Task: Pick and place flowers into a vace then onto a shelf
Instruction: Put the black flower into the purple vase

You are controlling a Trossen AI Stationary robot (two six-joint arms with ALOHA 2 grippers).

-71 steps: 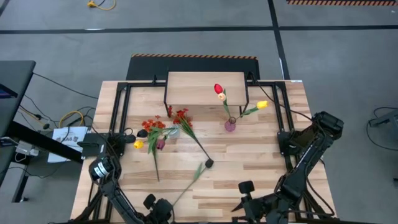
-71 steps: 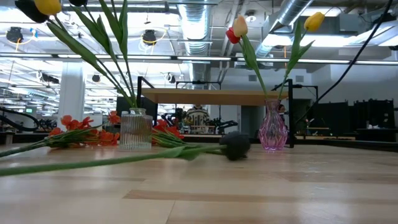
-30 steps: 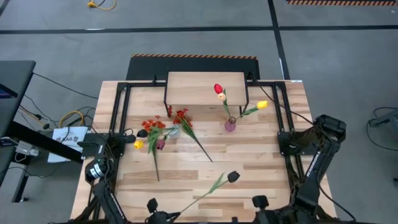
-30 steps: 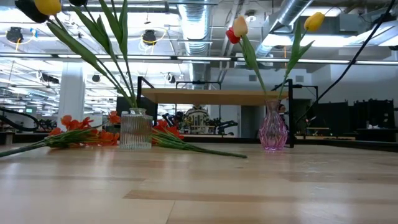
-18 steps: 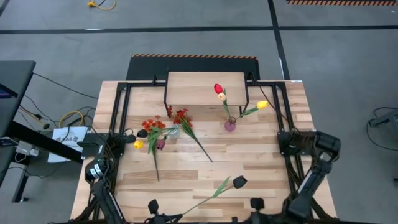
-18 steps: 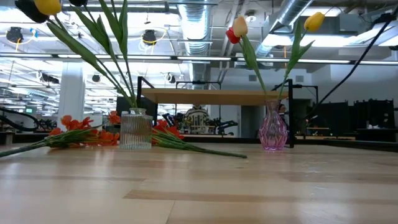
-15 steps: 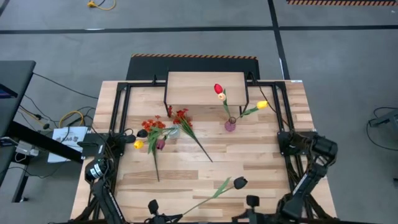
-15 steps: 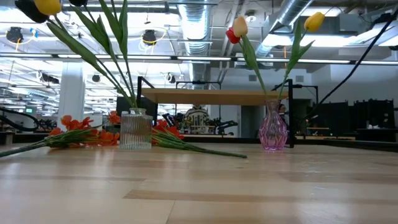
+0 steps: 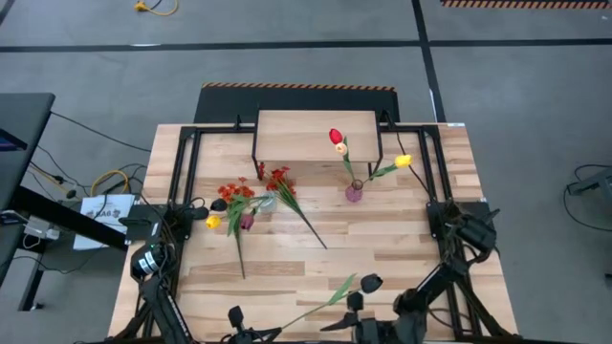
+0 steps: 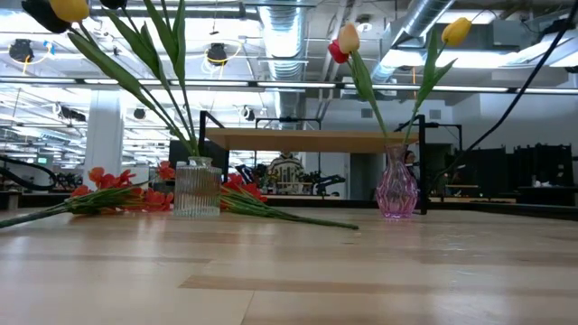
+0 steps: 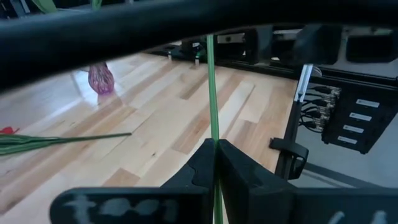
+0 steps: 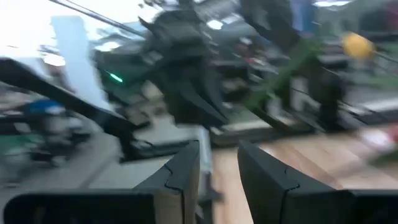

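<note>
Pale wooden planks make up the desk (image 9: pixel 382 239). At its near edge the left claw (image 11: pixel 216 163) is clamped shut on the green stem of a dark tulip (image 9: pixel 370 283), whose stem slants up and away, head toward the right claw (image 12: pixel 217 163), which hovers nearby with fingers partly apart, holding nothing. Farther off lie red-orange flowers (image 9: pixel 277 182) by a clear vase (image 10: pixel 197 188); a pink vase (image 9: pixel 354 193) holds three tulips before the shelf (image 9: pixel 306 129).

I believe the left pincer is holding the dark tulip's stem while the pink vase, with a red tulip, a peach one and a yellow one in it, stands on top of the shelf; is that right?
Not quite: the high view shows the pink vase standing on the table in front of the shelf, not on top of it. The rest holds: the left pincer grips the dark tulip's stem.
</note>
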